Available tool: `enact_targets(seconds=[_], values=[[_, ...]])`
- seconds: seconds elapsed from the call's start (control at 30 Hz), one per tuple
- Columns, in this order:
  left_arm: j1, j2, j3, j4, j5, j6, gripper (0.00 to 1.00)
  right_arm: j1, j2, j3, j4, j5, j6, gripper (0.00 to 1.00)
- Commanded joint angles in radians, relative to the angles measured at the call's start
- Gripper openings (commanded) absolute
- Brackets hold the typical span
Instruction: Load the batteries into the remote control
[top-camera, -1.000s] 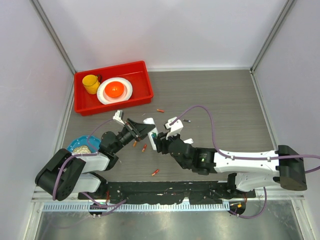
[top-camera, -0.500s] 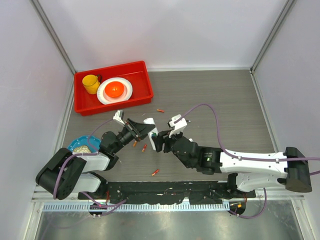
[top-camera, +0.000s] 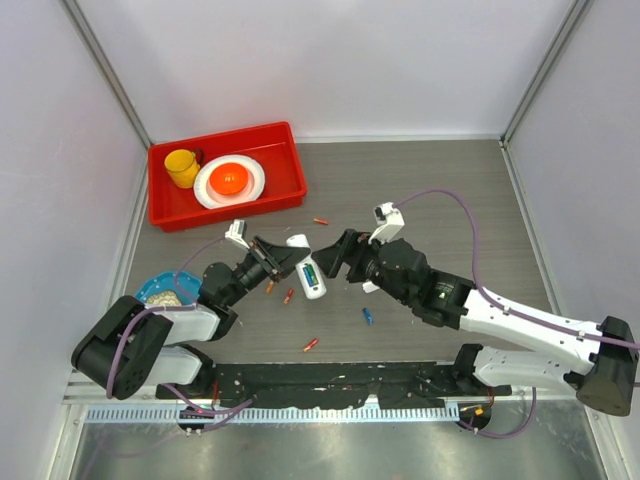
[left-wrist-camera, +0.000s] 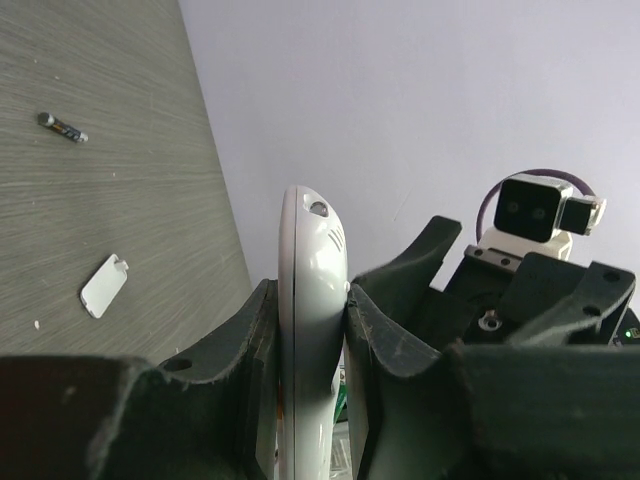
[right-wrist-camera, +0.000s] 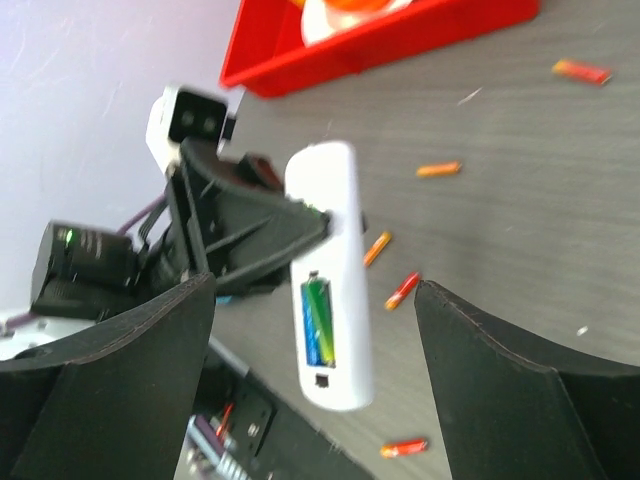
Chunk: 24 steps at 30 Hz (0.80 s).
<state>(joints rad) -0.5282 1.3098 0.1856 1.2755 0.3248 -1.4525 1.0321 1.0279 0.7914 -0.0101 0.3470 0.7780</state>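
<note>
- Overhead, grey wood-grain table (top-camera: 450, 200) between pale walls (top-camera: 350, 60), red tray (top-camera: 285, 195) at the back.
- In front of the tray, left gripper (top-camera: 292, 262) clamps the remote control (top-camera: 313, 283).
- Right gripper (top-camera: 336, 262) gapes empty just beyond, farther from the tray.

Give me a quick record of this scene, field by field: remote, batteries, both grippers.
remote control: clamped in left gripper, battery bay uncovered
bay contents: blue and green batteries seated
left gripper: shut on the remote
right gripper: open, empty, beside the remote
loose on table: blue battery, several orange batteries, back cover
</note>
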Motion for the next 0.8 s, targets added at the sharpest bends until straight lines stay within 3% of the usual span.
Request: enact_targets(seconds=[0.0, 0.23, 0.5, 0.77], values=[[-0.003, -0.009, 0.041, 0.271, -0.024, 0.035, 0.00, -0.007, 0.029, 0.031, -0.024, -0.200, 0.095, 0.87], [-0.003, -0.011, 0.052, 0.271, -0.020, 0.026, 0.00, -0.036, 0.089, 0.002, 0.006, -0.272, 0.121, 0.87], [-0.003, -0.018, 0.048, 0.271, -0.018, 0.030, 0.00, -0.099, 0.084, -0.103, 0.197, -0.318, 0.234, 0.87], [-0.003, -0.012, 0.049, 0.271, -0.010, 0.032, 0.00, -0.116, 0.115, -0.103, 0.248, -0.333, 0.247, 0.87]])
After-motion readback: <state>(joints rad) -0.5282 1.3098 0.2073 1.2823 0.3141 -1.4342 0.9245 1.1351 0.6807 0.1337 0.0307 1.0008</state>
